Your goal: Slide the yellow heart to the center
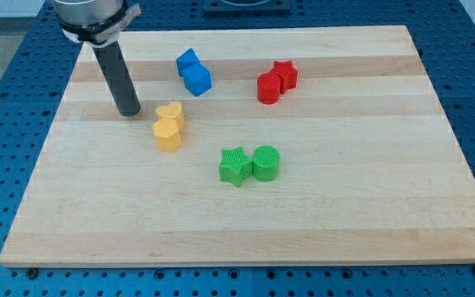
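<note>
The yellow heart (171,112) lies left of the board's middle, touching a yellow hexagon (167,134) just below it. My tip (129,112) rests on the board a short way to the left of the yellow heart, level with it and not touching it. The dark rod rises from the tip toward the view's top left.
A blue pair (193,72) of blocks sits above the heart. A red cylinder (268,87) and red star (284,75) lie at upper right. A green star (235,165) and green cylinder (266,162) lie near the middle, lower down. The wooden board (369,206) sits on a blue perforated table.
</note>
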`<state>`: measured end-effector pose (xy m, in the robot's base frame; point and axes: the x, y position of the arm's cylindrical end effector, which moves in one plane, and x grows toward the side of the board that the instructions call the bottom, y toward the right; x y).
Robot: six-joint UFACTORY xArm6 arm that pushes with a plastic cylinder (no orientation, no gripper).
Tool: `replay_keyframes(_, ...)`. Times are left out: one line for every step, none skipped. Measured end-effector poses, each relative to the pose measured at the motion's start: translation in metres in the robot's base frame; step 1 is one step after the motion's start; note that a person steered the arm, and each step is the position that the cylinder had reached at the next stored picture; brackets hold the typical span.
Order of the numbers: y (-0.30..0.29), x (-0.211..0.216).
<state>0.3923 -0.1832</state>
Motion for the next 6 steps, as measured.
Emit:
replay_keyframes(0.014, 0.019)
replay_keyframes(0.044, 0.023)
replay_keyframes(0.096, 0.023)
replay_keyframes(0.142, 0.023)
replay_keyframes(0.157, 0.023)
replay_keyframes(0.154, 0.021)
